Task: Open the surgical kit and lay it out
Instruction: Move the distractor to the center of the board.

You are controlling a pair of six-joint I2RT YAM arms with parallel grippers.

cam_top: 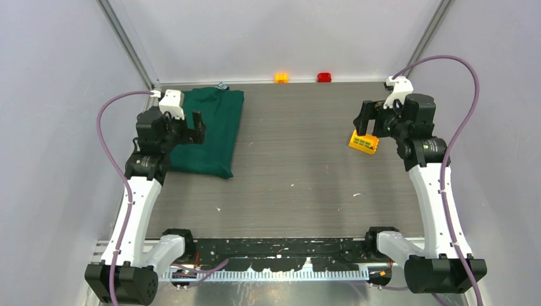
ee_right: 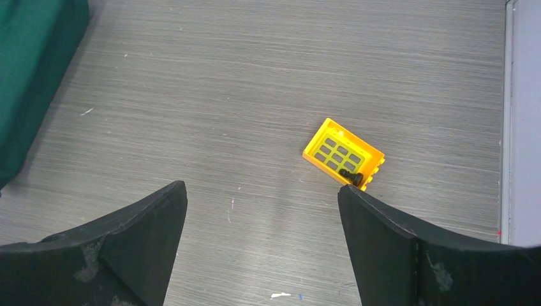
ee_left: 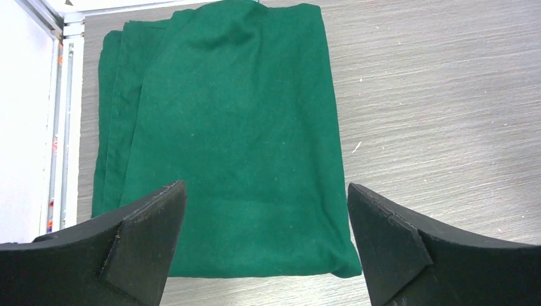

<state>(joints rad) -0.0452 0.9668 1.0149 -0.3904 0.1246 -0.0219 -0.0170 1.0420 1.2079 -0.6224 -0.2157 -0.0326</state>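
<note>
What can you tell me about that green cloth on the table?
The green cloth is dark, matte fabric, folded into a flat rectangular bundle with layered edges along one side. It lies at the far left of the grey table, unopened. The open left gripper hangs over it; nothing grips it.

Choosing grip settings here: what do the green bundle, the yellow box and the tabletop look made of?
The green bundle looks like matte woven cloth: soft folds, layered edges. The yellow box is probably smooth moulded plastic, given its crisp gridded face. The tabletop shows grey wood grain, likely laminate, scuffed.
</note>
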